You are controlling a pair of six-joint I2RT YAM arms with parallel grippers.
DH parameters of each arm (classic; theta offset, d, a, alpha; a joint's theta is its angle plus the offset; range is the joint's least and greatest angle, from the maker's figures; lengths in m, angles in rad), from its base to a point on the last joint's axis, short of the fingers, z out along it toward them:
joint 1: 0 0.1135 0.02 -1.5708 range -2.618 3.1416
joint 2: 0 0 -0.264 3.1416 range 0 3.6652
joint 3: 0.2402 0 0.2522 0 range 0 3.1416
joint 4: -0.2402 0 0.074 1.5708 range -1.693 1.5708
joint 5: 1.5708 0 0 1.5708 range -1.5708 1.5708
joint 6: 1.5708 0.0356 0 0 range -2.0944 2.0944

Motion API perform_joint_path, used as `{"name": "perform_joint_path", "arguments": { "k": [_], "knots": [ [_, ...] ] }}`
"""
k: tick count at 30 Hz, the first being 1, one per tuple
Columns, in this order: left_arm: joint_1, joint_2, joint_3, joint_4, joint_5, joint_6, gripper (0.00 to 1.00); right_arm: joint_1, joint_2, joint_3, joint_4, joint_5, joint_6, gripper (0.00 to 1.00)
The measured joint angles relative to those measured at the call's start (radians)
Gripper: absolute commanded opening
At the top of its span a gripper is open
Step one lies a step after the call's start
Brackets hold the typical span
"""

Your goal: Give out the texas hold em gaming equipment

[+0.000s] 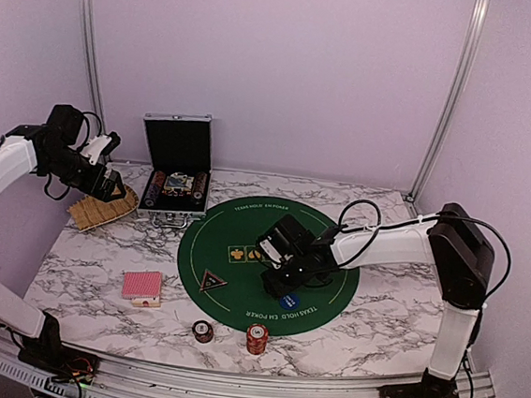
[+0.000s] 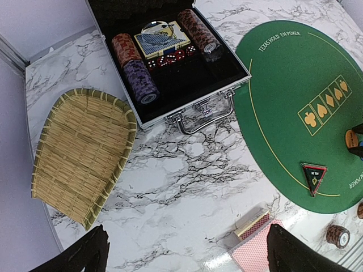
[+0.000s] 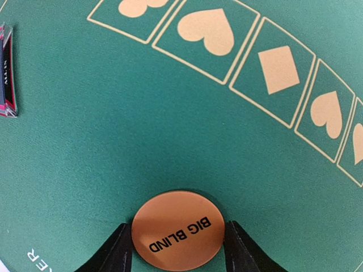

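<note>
Fingers (image 3: 116, 252) of the right gripper (image 3: 177, 241) stand on both sides of the orange marker button (image 3: 177, 229), close against its rim, at a middle width. Whether they really press it, or it only lies between them on the green felt mat (image 3: 113, 158), I cannot tell. The button is just below the printed row of suit boxes. On its face one reads "BIG BLIND" in black capitals.

I judge that the step in hand is the placing of this button on the mat. The next move calls for a clear choice. If the place is right, open the jaws wider and rise straight up, so that the rim is not dragged. If not, close firmly before any lift, because a thin flat disc slips easily.

Farther out, the black triangular button (image 1: 210, 281) lies on the left part of the mat, and its edge in the right wrist view seems to read "ALL IN". The blue button (image 1: 289, 301) lies toward the near rim, with writing too small to read. The mat border carries "TEXAS HOLD'EM POKER". The red-backed cards (image 1: 142, 286), a dark chip stack (image 1: 203, 331) and a red-white chip stack (image 1: 257, 338) sit on the marble table (image 1: 80, 266), outside the mat.

The left gripper (image 2: 187, 243) hangs wide open and empty above the table, near the woven tray (image 2: 79, 153). More chips lie in the silver case (image 2: 224, 88).
</note>
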State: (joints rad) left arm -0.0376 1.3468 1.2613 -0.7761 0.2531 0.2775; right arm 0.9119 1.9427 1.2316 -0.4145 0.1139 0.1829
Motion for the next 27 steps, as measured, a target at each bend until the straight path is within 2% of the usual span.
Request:
{"name": "perform_joint_path", "arguments": {
  "k": [6, 13, 27],
  "knots": [
    [0.0, 0.0, 0.0, 0.0, 0.0, 0.0, 0.99, 0.003, -0.005, -0.006, 0.007, 0.003, 0.004, 0.43],
    [0.0, 0.0, 0.0, 0.0, 0.0, 0.0, 0.99, -0.008, 0.003, 0.006, 0.0, 0.011, -0.001, 0.39],
    [0.0, 0.001, 0.005, -0.003, 0.0, 0.001, 0.99, -0.136, 0.2, 0.276, 0.002, 0.055, -0.054, 0.39]
  ]
}}
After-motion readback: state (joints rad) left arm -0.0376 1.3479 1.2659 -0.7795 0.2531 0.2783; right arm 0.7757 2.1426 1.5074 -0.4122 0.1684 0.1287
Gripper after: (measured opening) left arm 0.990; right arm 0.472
